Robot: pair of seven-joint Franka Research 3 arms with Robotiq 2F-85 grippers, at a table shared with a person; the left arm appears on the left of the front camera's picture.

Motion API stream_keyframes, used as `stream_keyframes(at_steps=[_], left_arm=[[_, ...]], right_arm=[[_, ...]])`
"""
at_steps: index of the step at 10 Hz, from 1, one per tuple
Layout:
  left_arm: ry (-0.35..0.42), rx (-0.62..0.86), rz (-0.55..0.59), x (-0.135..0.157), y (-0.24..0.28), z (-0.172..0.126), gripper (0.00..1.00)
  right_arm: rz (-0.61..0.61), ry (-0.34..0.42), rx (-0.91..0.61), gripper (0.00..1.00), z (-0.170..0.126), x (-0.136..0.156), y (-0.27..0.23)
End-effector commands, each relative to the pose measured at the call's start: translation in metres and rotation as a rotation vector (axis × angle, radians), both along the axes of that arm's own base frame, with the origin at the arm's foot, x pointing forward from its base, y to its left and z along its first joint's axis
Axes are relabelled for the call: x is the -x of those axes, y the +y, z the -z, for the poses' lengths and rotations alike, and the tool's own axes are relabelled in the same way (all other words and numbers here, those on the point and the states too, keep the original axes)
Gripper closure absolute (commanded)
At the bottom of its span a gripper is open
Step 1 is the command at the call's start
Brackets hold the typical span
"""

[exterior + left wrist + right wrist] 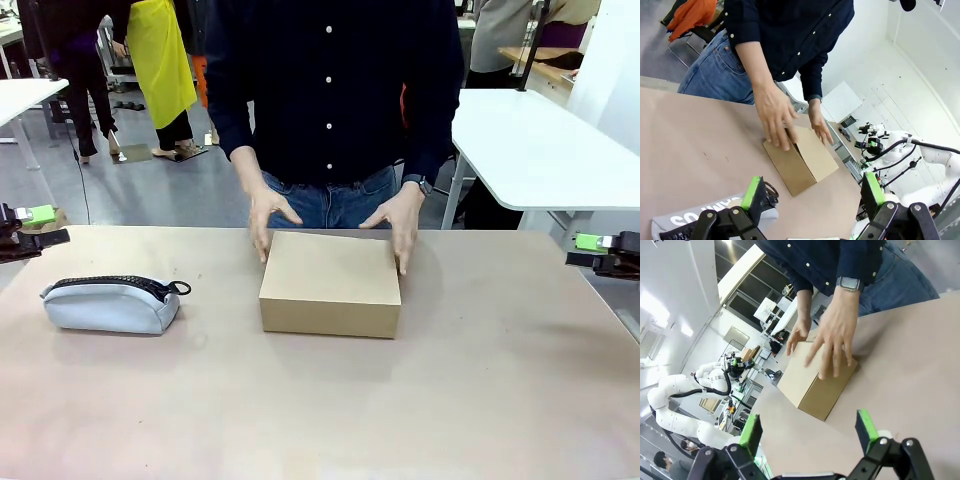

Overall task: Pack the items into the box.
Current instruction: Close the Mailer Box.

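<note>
The brown cardboard box (330, 285) lies with its lid down at the middle of the table. A person's hands (265, 215) rest on its two far corners. The one item in view is a light grey pouch. My left gripper (40, 227) hovers open at the table's left edge, well away from the box. At the right edge my right gripper (588, 252) is open too. In the left wrist view the open left gripper (812, 195) faces the box (802, 160), nothing between its fingers. The right wrist view has the open right gripper (808, 432) facing the box (815, 380), also holding nothing.
A light grey zippered pouch (110, 303) lies on the table (480, 400) left of the box, close under the left gripper in the left wrist view, pouch (695, 220). The person stands at the far edge. White tables stand beyond.
</note>
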State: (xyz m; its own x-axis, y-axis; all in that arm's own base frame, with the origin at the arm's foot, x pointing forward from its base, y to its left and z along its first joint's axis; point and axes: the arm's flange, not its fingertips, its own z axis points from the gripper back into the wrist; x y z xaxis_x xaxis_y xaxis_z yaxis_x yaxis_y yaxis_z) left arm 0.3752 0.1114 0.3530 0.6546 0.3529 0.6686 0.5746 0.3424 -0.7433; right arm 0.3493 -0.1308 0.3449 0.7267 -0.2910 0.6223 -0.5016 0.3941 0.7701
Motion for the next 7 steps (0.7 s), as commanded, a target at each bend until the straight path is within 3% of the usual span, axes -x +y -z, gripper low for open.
stream_keyframes(at_steps=[1,7], left_arm=[[-0.004,-0.005,0.001,0.0003,0.0001,-0.0021,0.0],[-0.004,-0.005,0.001,0.0003,0.0001,-0.0021,0.0]], right_arm=[[-0.007,-0.008,0.003,0.0,-0.0036,0.0,0.0024],[-0.007,-0.008,0.003,0.0,-0.0036,0.0,0.0024]])
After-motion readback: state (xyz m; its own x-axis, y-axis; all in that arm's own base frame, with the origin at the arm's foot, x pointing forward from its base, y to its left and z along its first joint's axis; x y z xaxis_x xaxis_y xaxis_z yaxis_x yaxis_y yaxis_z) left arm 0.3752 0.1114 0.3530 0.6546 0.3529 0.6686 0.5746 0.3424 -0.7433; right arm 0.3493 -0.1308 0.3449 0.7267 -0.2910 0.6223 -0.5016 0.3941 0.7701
